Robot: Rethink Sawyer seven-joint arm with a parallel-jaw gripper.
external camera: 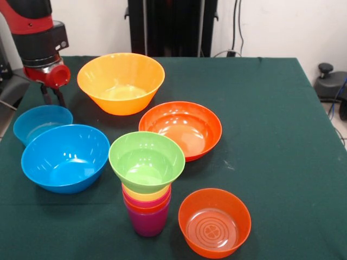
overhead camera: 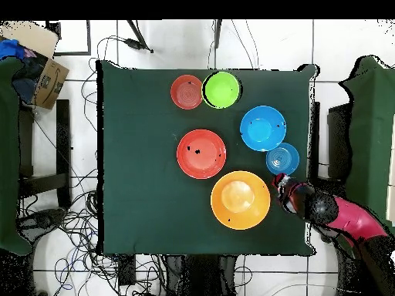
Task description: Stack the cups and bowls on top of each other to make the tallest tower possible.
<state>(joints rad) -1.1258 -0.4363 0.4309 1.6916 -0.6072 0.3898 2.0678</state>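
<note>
The tower [external camera: 147, 208] stands near the table's front edge: a purple cup [external camera: 147, 222] at the base, with orange, crimson and yellow rims nested above it. A small green bowl [external camera: 146, 160] sits upright on top of it, and from above only this green bowl [overhead camera: 221, 89] shows. Beside the tower rests the small translucent orange bowl [external camera: 214, 223] [overhead camera: 187, 92]. My gripper [external camera: 53, 102] [overhead camera: 276, 180] hangs open and holds nothing, just behind the small blue bowl [external camera: 40, 122] [overhead camera: 283, 159] and beside the large orange-yellow bowl [external camera: 121, 81] [overhead camera: 241, 200].
The large blue bowl [external camera: 65, 157] [overhead camera: 262, 128] sits in front of the small blue one. The wide red-orange bowl [external camera: 181, 127] [overhead camera: 201, 153] lies mid-table. All rest on the dark green tablecloth [external camera: 271, 135]. A cardboard box [overhead camera: 48, 81] and cables lie on the floor around the table.
</note>
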